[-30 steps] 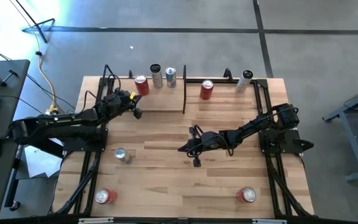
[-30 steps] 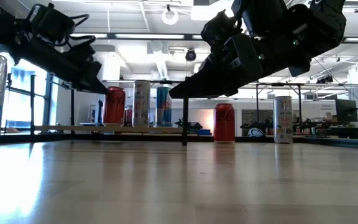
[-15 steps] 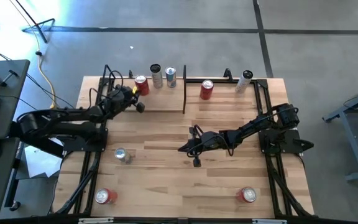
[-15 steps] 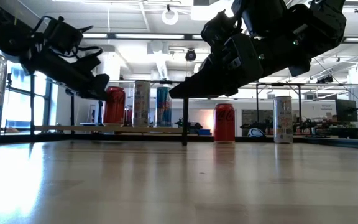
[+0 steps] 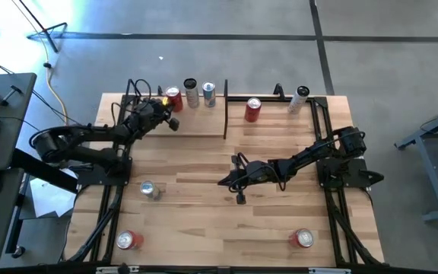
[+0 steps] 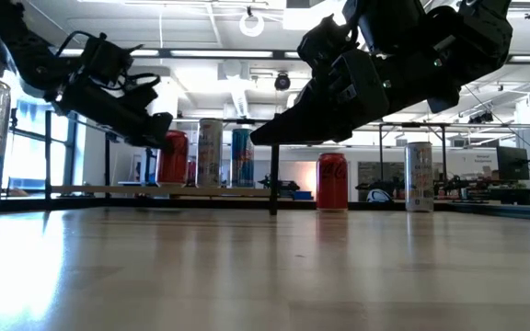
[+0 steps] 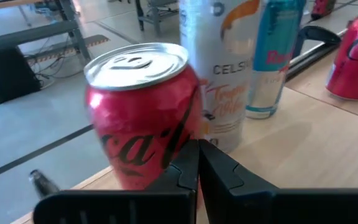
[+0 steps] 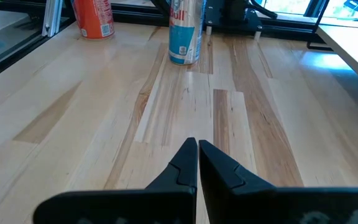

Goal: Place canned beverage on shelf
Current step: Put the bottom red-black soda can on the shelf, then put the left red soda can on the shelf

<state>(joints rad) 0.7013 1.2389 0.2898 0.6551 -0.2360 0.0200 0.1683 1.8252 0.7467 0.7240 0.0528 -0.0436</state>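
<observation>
The shelf lies at the table's far side, with its upright end panel on the right. On it stand a red can, a white can and a blue can. My left gripper is shut, its tips right at the red can's near side. My right gripper hangs shut above the middle of the table, holding nothing. My left gripper's shut fingertips point nearly level from the near left at the lower side of the red can. I cannot tell whether they touch it. The can stands upright on the shelf.
Right of the end panel stand a red can and a white can. On the tabletop stand a silver-blue can at the left, a red can near left and a red can near right.
My left gripper has swung toward the table's far edge, over the shelf, up to the red can, staying shut. My right arm has kept still.
</observation>
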